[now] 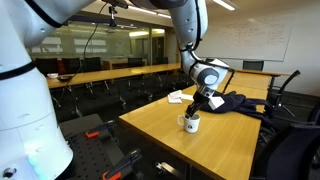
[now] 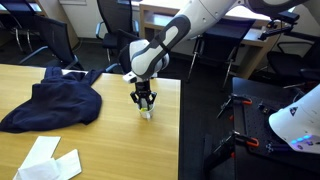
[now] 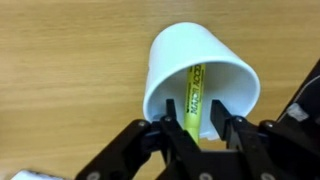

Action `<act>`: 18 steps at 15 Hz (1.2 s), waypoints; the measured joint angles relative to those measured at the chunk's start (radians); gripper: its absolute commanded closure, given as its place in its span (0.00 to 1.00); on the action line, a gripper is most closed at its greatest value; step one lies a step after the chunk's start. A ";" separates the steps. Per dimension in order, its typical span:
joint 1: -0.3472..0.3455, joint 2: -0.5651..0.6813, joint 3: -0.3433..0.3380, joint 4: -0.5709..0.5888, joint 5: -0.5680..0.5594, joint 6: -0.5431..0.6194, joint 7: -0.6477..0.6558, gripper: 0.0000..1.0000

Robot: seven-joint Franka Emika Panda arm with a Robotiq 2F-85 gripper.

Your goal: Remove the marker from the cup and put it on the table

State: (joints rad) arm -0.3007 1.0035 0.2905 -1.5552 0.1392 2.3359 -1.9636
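A white cup [image 3: 200, 60] stands on the light wooden table [image 1: 200, 152], also seen in both exterior views [image 1: 190, 123] [image 2: 146, 112]. A yellow marker [image 3: 192, 92] with black print leans inside it, its upper end sticking out of the rim. My gripper [image 3: 194, 104] hangs right over the cup, fingers down, in both exterior views [image 1: 195, 108] [image 2: 144, 99]. Its two fingers are open and straddle the marker's upper end, with a small gap on each side. The marker is too small to make out in the first exterior view.
A dark garment [image 2: 50, 105] [image 1: 238, 102] lies on the table beside the cup. White papers [image 2: 50, 160] lie further along. The table's edge [image 2: 178, 120] runs close to the cup. Black chairs [image 2: 60, 40] stand around it.
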 measured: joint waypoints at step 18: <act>0.323 -0.240 -0.108 -0.114 -0.241 0.032 0.480 0.95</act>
State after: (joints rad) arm 0.0227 0.7637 0.1829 -1.6693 -0.1019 2.3676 -1.4834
